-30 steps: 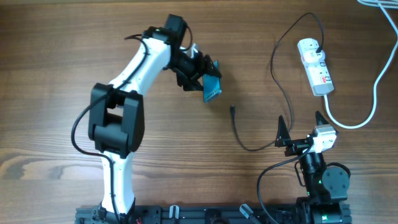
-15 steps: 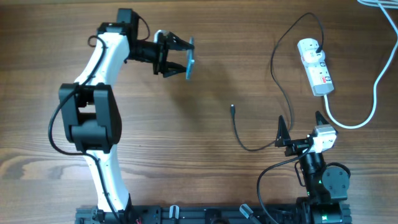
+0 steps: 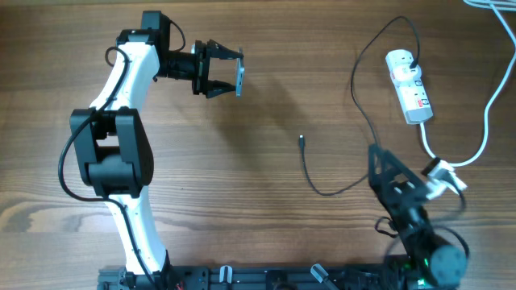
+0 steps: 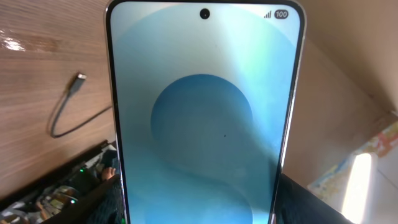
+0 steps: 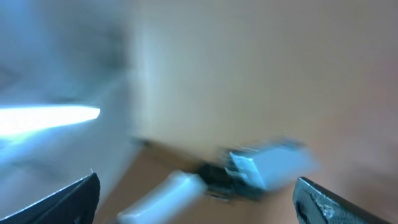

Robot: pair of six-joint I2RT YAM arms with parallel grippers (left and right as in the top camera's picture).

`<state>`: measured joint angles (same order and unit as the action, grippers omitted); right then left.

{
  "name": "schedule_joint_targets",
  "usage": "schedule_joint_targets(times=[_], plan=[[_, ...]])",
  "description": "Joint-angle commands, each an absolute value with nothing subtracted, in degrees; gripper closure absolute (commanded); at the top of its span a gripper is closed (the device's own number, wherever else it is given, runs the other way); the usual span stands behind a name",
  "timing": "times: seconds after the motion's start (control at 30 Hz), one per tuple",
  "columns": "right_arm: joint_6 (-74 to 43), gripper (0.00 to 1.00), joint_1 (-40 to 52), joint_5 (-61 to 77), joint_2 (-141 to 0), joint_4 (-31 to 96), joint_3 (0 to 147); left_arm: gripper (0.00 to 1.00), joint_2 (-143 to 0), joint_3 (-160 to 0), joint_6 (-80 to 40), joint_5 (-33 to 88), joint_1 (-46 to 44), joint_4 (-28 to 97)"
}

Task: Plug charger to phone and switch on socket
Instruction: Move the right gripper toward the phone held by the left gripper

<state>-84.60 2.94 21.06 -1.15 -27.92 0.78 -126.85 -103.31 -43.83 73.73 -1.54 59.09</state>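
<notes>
My left gripper (image 3: 219, 69) is shut on the phone (image 3: 239, 78) and holds it on edge above the table at the upper left. In the left wrist view the phone's cyan-blue screen (image 4: 202, 112) fills the frame between the jaws (image 4: 199, 211). The charger's connector tip (image 3: 301, 141) lies loose mid-table and also shows in the left wrist view (image 4: 79, 77). Its black cable loops up to a plug in the socket (image 3: 409, 87), a white power strip at the upper right. My right gripper (image 3: 395, 173) is open and empty (image 5: 199, 193) near the cable's lower loop. Its view is motion-blurred.
The power strip's thick white cord (image 3: 482, 129) curves from the strip's near end to the table's far right corner. The right arm's base stands at the front edge (image 3: 419, 258). The left arm's base column stands at the front left (image 3: 145, 234).
My left arm has swung left and back, carrying the phone from mid-table to the upper left. My right arm has turned and risen in the last half second. The cable and socket have not moved.
</notes>
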Motion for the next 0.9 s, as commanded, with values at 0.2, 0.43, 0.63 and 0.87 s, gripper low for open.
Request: schedule_joint_targets(times=[0.2, 0.43, 0.63, 0.87], plan=[[-63.2, 0.01, 3.2, 26.2, -10.9, -2.9, 26.3, 0.31, -124.5, -103.0, -48.5, 79.0, -1.7, 59.1], [-33.3, 0.00, 3.2, 32.8, -38.2, 36.4, 59.7, 0.31, -124.5, -103.0, -49.6, 79.0, -1.7, 59.1], [-22.7, 0.01, 10.8, 29.5, -57.4, 56.2, 79.1, 0.31, -124.5, -103.0, -50.2, 79.0, -2.5, 58.5], [-31.7, 0.00, 32.8, 0.1, -69.1, 59.3, 84.3, 0.31, -124.5, -103.0, -53.3, 79.1, -3.8, 56.1]])
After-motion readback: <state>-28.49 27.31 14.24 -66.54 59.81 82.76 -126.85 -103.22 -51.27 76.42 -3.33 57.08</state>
